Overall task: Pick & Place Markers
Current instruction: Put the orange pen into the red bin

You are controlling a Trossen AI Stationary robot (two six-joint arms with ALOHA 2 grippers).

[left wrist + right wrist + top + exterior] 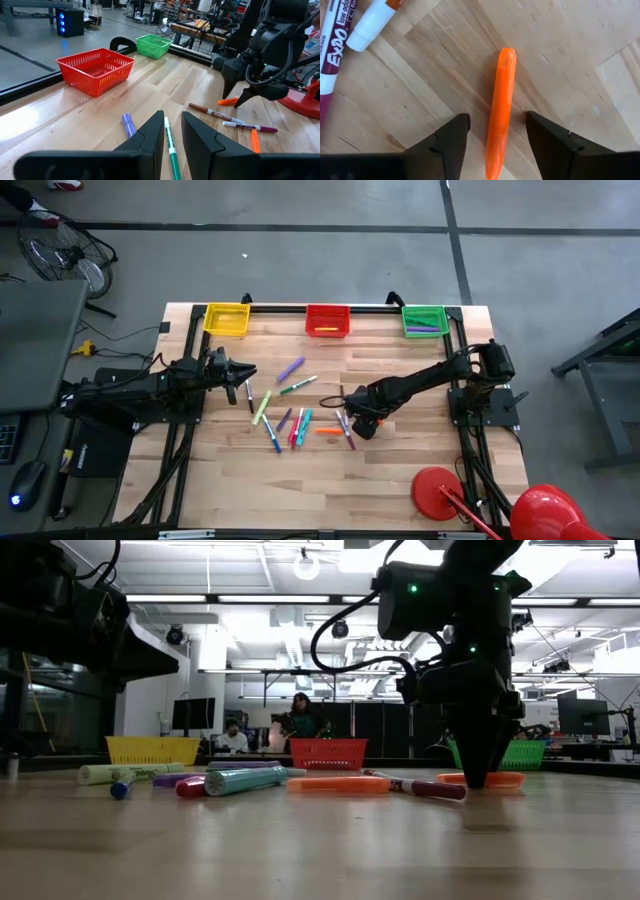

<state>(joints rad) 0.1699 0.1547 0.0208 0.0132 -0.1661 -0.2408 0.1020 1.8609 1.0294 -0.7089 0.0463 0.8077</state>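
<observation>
Markers scattered flat on the table's middle, none upright. Purple one farthest, angled, with a green one just near of it. Pale green to the left. Blue, pink and teal in a tight cluster nearer. Orange one lying on bare wood at the right, beside a maroon-capped white one.

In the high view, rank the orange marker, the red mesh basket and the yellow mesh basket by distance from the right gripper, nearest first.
1. Orange marker: on the wood right at the right gripper.
2. Red mesh basket: middle of the table's far edge.
3. Yellow mesh basket: far edge, on the left arm's side.
</observation>
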